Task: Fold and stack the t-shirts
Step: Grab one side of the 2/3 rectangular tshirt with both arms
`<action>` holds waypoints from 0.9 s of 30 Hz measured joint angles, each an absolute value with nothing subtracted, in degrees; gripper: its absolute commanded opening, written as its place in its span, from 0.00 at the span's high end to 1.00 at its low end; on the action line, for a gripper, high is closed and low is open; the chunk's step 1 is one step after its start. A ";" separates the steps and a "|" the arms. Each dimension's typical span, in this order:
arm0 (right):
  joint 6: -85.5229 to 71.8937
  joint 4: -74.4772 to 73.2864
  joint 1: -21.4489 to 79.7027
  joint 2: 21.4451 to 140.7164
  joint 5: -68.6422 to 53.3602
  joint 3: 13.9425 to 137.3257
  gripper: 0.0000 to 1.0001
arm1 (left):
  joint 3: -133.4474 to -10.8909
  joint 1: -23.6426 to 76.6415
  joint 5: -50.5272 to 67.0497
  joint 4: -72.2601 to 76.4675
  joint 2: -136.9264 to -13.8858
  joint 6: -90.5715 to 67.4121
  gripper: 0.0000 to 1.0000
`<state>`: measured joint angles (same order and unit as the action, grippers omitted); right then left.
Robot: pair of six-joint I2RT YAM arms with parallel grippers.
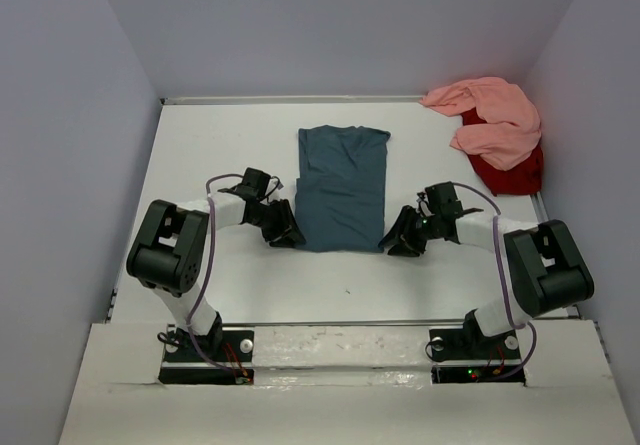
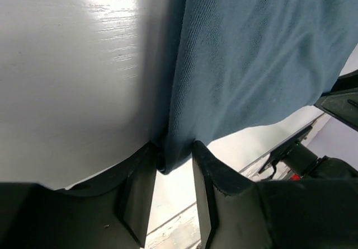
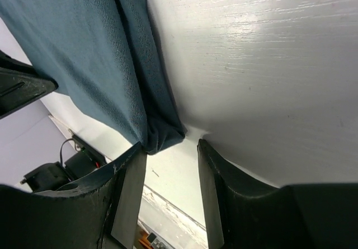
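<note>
Black arm bases (image 1: 205,353) are sitting along the bottom of the top view, and both arms are reaching inward over the white table (image 1: 220,145). At the centre the teal shirt (image 1: 342,185) is lying flat, folded into a tall narrow strip. The left gripper (image 1: 285,227) is pressing in at its lower left corner and the right gripper (image 1: 400,237) at its lower right corner. In the upper right of the frame the pink shirt (image 1: 495,120) is lying crumpled on top of the red shirt (image 1: 510,173), both well apart from the grippers.

In the left wrist view, the left gripper (image 2: 173,162) is standing partly open at the bottom of the frame. The teal shirt (image 2: 257,59) is hanging its corner between the two fingers (image 2: 137,193), nearly filling the gap (whether it is actually being pinched, I cannot tell).

In the right wrist view, the right gripper (image 3: 170,148) is also standing partly open. The teal shirt (image 3: 84,47) is filling the upper left, its folded corner touching the tip of the finger on the left of the frame. Bare table (image 3: 268,64) is showing between the cloth and the other finger, so nothing is being held.
</note>
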<state>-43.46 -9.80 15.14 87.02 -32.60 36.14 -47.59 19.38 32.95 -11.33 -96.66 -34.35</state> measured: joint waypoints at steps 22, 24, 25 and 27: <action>-44.38 -6.09 16.56 91.70 -35.33 35.92 1.00 | -47.62 19.38 33.93 -11.11 -97.84 -33.67 1.00; -44.29 -6.83 16.58 91.44 -35.42 36.05 1.00 | -47.66 19.38 34.00 -11.18 -97.84 -33.47 1.00; -44.18 -7.18 16.60 91.31 -35.40 36.16 1.00 | -47.75 19.38 33.98 -11.44 -97.84 -33.28 1.00; -43.62 -10.17 16.60 88.60 -34.41 36.18 1.00 | -48.03 19.40 33.82 -12.14 -97.82 -32.58 1.00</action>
<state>-43.62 -10.17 16.60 88.60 -34.41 36.18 -48.03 19.40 33.82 -12.14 -97.82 -32.58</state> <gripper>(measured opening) 0.010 0.026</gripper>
